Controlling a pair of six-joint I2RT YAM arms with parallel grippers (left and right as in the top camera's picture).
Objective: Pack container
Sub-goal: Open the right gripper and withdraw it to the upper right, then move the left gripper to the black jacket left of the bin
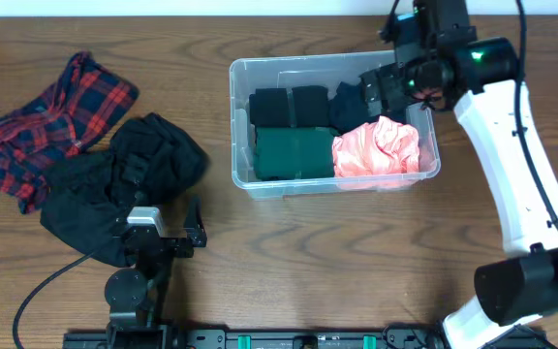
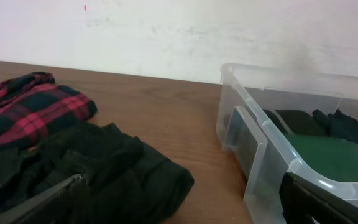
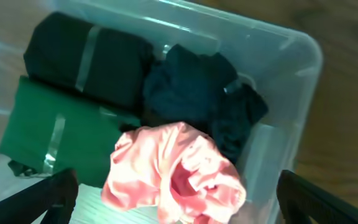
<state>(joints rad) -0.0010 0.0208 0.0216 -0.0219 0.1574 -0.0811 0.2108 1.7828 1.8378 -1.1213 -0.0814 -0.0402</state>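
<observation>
The clear container (image 1: 233, 116) stands at the table's middle right. It holds a folded black garment (image 1: 289, 105), a folded green one (image 1: 294, 153), a dark bundled one (image 1: 349, 107) and a crumpled pink cloth (image 1: 378, 150). My right gripper (image 1: 393, 89) hovers over the bin's far right part. In the right wrist view this gripper (image 3: 185, 208) stands open, with the pink cloth (image 3: 179, 177) lying loose below between its fingers. My left gripper (image 1: 168, 221) is open at the front left, beside a black garment (image 1: 124, 184), and grips nothing.
A red plaid shirt (image 1: 51, 121) lies at the far left, partly under the black garment. The left wrist view shows the container's near wall (image 2: 257, 155) to the right of the left gripper (image 2: 179, 211). A black cable (image 1: 42, 291) trails across the front left.
</observation>
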